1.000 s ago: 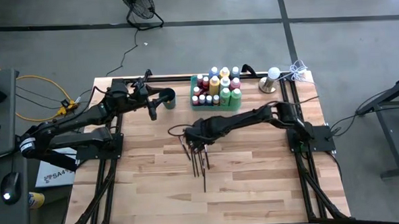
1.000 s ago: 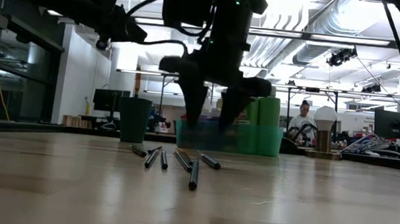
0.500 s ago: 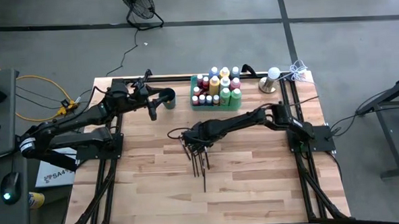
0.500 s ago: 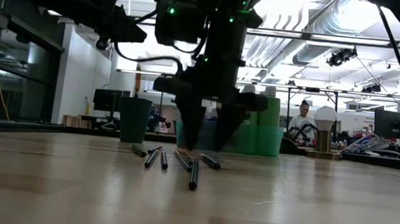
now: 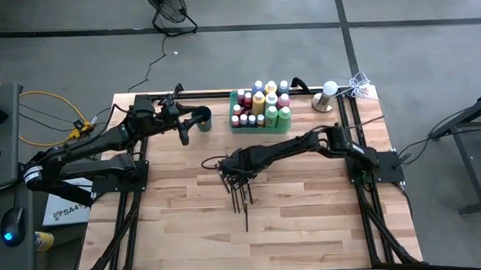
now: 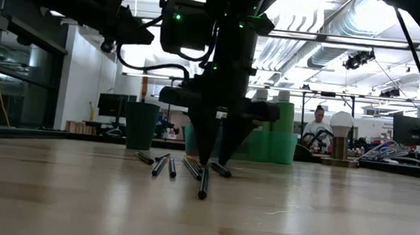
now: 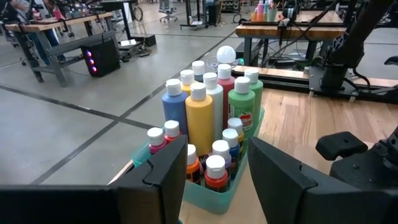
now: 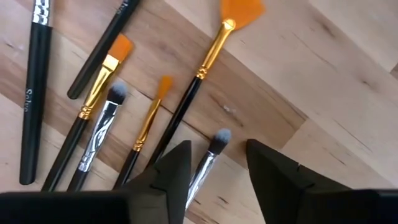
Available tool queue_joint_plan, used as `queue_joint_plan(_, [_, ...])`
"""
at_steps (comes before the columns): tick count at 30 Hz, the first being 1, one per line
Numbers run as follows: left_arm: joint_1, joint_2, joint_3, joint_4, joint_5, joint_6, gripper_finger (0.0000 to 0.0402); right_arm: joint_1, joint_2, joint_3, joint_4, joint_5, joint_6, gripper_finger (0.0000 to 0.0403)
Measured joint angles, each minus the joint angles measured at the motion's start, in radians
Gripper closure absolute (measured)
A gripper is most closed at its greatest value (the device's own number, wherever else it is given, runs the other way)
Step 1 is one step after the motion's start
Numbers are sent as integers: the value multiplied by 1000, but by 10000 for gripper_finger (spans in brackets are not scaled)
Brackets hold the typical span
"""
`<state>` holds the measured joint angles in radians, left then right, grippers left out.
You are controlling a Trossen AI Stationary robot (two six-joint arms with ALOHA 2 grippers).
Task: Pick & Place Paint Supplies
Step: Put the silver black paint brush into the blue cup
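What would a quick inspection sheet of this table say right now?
Surface: wooden table, bare at the front.
Job's things: paint bottles upright in a green tray; brushes loose on the wood mid-table.
Clutter: dark cup; white-topped lamp.
Grippers: right claw down over the brushes, a silver-collared brush between its fingers, grip unclear; left claw waits beside the cup.
Cables: yellow cable left of the table.
Surroundings: workshop; a person far behind.

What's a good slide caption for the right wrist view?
Right gripper straddles a silver-ferruled paintbrush among brushes on the wooden table.
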<state>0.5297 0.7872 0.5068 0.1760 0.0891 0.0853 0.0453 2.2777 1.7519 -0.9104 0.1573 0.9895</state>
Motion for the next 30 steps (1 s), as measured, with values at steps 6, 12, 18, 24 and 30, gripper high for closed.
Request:
queue_joint_plan(6, [0, 0, 0, 0, 0, 0, 238, -5, 1, -1, 8, -9, -21, 294])
queue_joint_plan(12, [0, 0, 0, 0, 0, 0, 238, -5, 2, -2, 27, -8, -51, 339])
queue_joint_plan(18, [0, 0, 0, 0, 0, 0, 238, -6, 3, -2, 36, -1, -79, 385])
queue_joint_plan(24, [0, 0, 0, 0, 0, 0, 238, -1, -2, -3, 37, 2, -131, 397])
queue_joint_plan(30, [0, 0, 0, 0, 1, 0, 238, 24, -43, -8, 37, 101, -163, 398])
